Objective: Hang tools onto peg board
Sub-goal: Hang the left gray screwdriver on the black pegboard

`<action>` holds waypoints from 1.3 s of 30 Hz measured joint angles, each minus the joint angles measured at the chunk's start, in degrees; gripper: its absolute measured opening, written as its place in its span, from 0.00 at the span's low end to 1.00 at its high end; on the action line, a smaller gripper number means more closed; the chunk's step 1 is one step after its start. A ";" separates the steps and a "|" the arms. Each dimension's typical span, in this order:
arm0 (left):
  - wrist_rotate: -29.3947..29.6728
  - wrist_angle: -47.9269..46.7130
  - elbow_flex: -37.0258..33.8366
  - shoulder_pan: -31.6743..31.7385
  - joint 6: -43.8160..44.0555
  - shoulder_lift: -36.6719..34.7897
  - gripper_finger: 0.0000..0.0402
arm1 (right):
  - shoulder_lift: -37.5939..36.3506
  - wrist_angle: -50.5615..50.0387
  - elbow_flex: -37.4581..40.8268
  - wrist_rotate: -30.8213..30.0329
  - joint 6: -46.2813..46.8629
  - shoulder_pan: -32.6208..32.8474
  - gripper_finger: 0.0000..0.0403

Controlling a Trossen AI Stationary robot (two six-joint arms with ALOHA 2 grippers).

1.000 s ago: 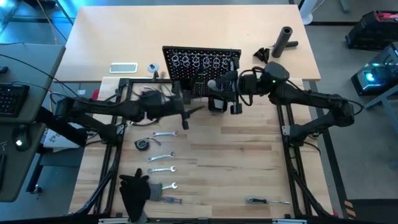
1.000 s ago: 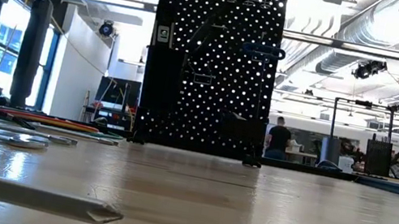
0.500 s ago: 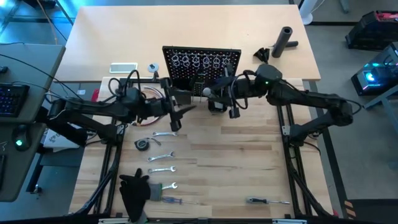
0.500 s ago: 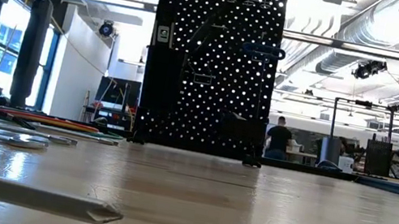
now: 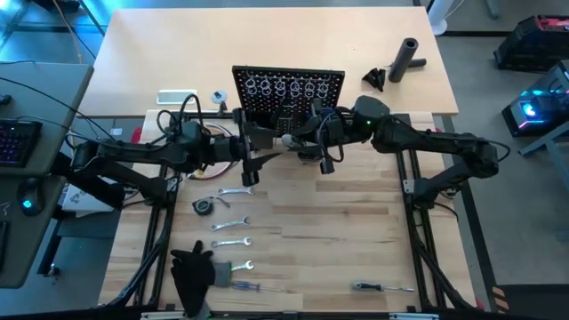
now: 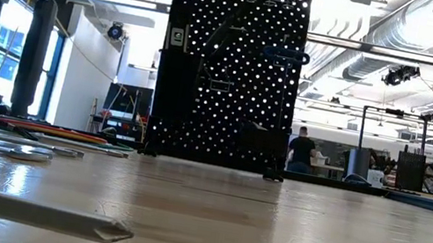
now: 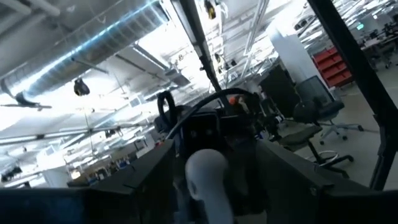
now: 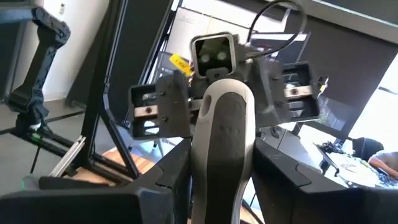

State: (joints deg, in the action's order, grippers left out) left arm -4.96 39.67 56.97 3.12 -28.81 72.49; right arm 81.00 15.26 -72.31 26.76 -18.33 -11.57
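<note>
The black peg board (image 5: 287, 89) stands upright near the table's far side, with silver rings along its top; it fills the middle of the low view (image 6: 230, 70). My right gripper (image 5: 307, 140) hovers in front of it, shut on a grey-handled tool (image 5: 290, 138). My left gripper (image 5: 264, 156) faces it from the left, open. Its fingers stand on either side of the handle's rounded free end (image 7: 207, 177), apart from it. Silver wrenches (image 5: 236, 189) and a small round tape measure (image 5: 204, 206) lie flat on the table. My right gripper (image 8: 221, 199) pinches the tool's grey handle (image 8: 221, 143) between its two fingers (image 8: 168, 186). They come level from the table's right and lie along the handle. The handle is lifted clear of the table, and its free end points at my left gripper.
More wrenches (image 5: 229, 242) and screwdrivers (image 5: 380, 286) lie toward the near edge, beside a black cloth (image 5: 191, 276). A black cylinder (image 5: 407, 58) stands at the far right, and a white flat object (image 5: 176, 97) lies left of the board. Bare wood spans the table's middle.
My right gripper has carried the tool toward the table's left, closing the distance to my left gripper. My left gripper has risen and is still moving, facing it.
</note>
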 joint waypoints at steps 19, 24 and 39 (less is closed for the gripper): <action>-0.12 -0.20 0.02 1.14 2.94 2.91 0.51 | 2.71 3.69 0.00 0.09 -1.90 1.16 0.31; -1.19 -0.28 0.02 1.17 2.72 2.96 0.40 | 2.71 3.14 0.00 -0.77 -2.41 1.18 0.31; -3.44 -0.97 0.26 1.76 3.88 3.30 0.30 | 2.54 2.10 0.02 -2.40 -2.91 1.21 0.32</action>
State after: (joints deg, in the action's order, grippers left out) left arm -8.40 38.70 57.23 4.89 -24.93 75.79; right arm 83.54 17.36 -72.29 24.36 -21.24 -10.36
